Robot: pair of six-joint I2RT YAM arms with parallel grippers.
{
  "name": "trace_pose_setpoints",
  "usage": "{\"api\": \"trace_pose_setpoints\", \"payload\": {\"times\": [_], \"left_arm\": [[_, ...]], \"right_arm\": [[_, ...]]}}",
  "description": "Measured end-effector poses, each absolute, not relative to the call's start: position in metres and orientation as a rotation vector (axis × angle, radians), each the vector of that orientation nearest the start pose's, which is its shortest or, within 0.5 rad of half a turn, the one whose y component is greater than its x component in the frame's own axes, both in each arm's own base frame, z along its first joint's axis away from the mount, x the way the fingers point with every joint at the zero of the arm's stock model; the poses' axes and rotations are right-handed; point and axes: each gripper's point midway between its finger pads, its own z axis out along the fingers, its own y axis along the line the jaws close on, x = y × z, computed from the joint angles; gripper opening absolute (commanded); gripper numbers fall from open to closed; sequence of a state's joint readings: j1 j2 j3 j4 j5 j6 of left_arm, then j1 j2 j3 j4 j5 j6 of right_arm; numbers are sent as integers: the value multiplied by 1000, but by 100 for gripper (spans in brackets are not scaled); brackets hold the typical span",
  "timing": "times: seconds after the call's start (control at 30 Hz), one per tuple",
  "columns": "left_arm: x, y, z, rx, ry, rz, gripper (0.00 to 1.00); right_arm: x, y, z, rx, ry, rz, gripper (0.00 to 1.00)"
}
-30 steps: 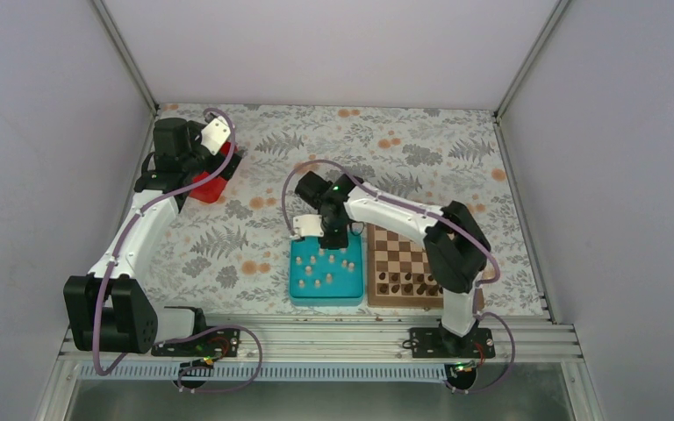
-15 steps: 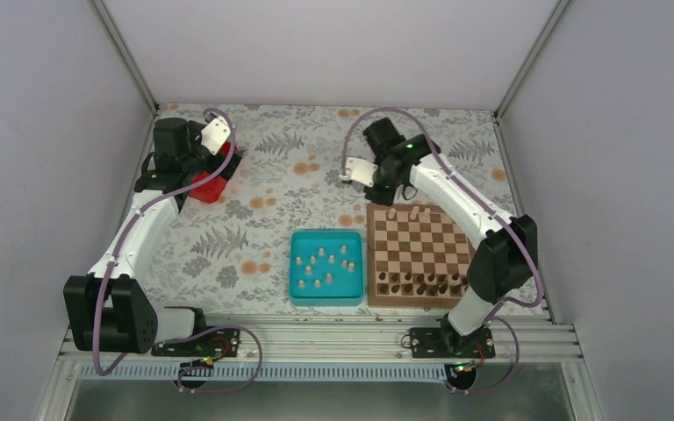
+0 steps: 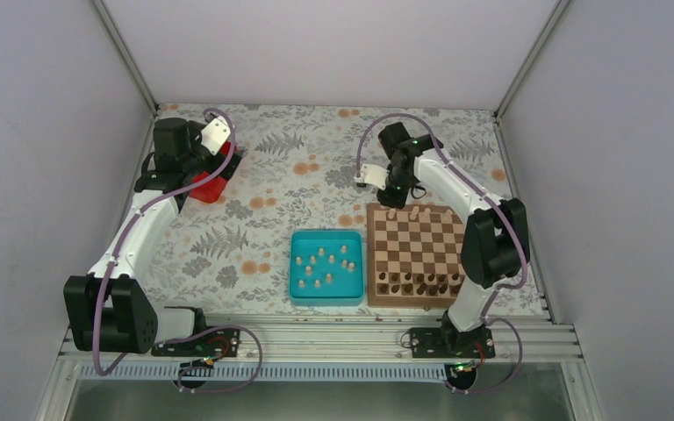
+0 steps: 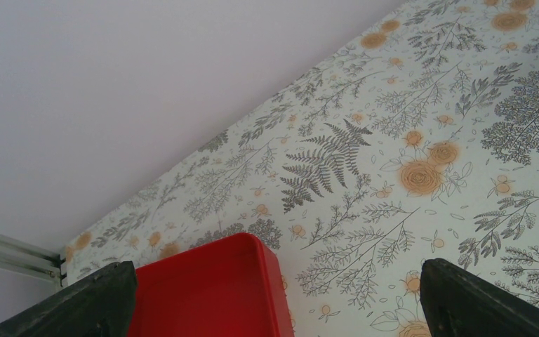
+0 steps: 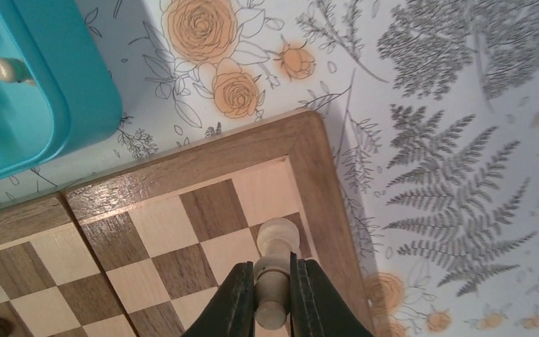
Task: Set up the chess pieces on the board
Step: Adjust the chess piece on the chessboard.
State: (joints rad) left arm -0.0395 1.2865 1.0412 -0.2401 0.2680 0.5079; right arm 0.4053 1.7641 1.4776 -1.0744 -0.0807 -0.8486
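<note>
Right pincer (image 5: 272,284) grips a pale piece (image 5: 276,242) above the board's (image 5: 182,172) far-left corner. Lower it upright, centred on its square, before you release. Other pieces (image 3: 325,263) lie in the tray (image 3: 298,239) beside the board.

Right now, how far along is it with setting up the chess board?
Dark chessmen line the near edge of the board, and a few pale pieces stand on its far row. The right gripper holds another pale piece over the far corner. About ten wait in the teal tray.
</note>
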Motion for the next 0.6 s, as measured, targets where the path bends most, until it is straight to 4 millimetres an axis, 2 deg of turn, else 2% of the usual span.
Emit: {"api": "trace_pose_setpoints", "payload": {"times": [0.17, 0.33, 0.6], "left_arm": [[408, -62, 254, 708, 1911, 18, 100], [408, -61, 254, 707, 1911, 19, 100], [408, -62, 254, 708, 1910, 18, 100]], "right_arm": [[336, 160, 104, -1752, 2392, 75, 11], [338, 155, 101, -1740, 2406, 75, 11], [348, 115, 97, -1643, 2490, 59, 11]]}}
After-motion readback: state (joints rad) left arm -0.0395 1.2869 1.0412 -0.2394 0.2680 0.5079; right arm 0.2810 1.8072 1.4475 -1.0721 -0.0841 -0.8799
